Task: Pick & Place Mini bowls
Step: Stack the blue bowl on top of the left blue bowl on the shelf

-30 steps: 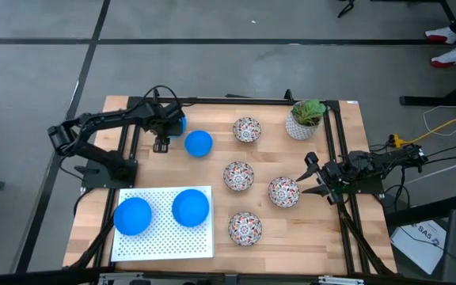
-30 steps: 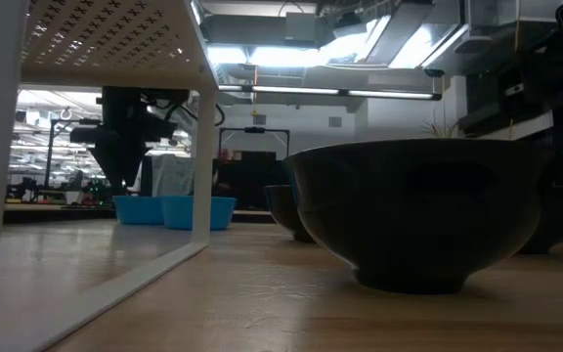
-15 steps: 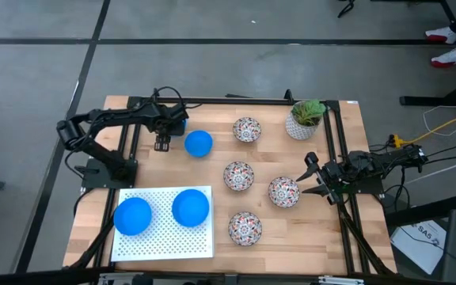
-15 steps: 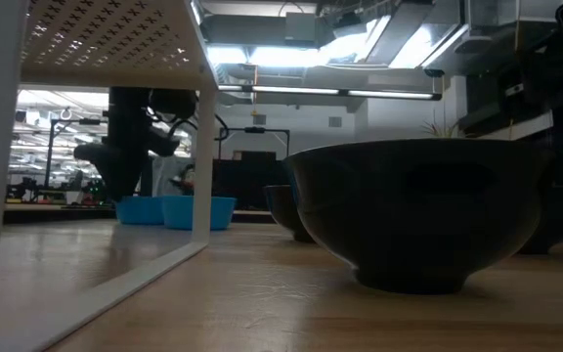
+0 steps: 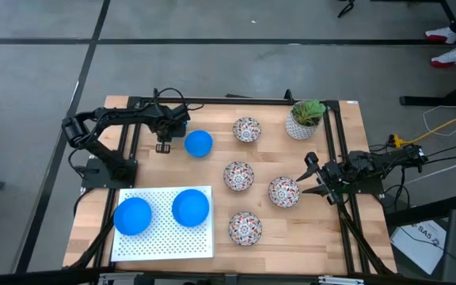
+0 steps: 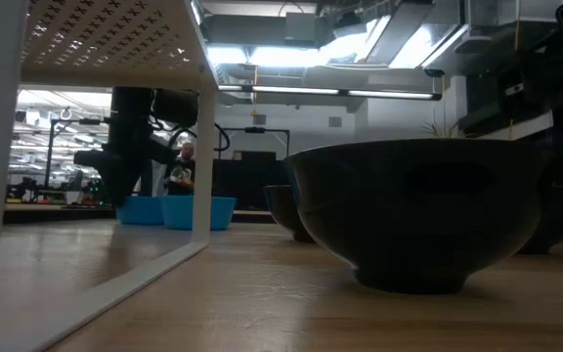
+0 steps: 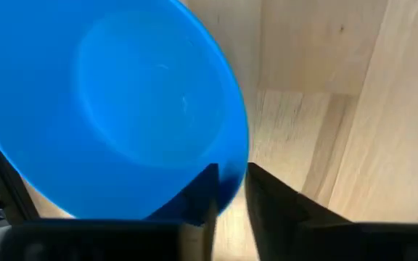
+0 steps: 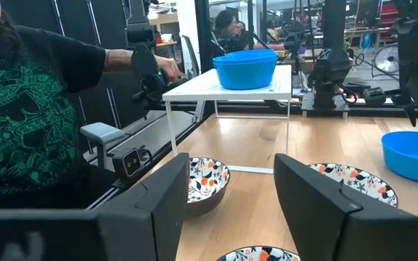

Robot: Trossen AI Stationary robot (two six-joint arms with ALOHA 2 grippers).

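Left wrist view: left fingers (image 7: 227,192) pinch a smooth round blue bowl's (image 7: 115,109) rim; right fingers (image 8: 227,196) gape.

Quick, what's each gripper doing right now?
Left gripper: fingers closed on the rim of a plain bright blue round bowl.
Right gripper: open, holding nothing, beside a floral-patterned bowl.

Two bowls (image 5: 161,211) sit on the rack (image 5: 165,246); four bowls (image 5: 254,187) lie to its right.
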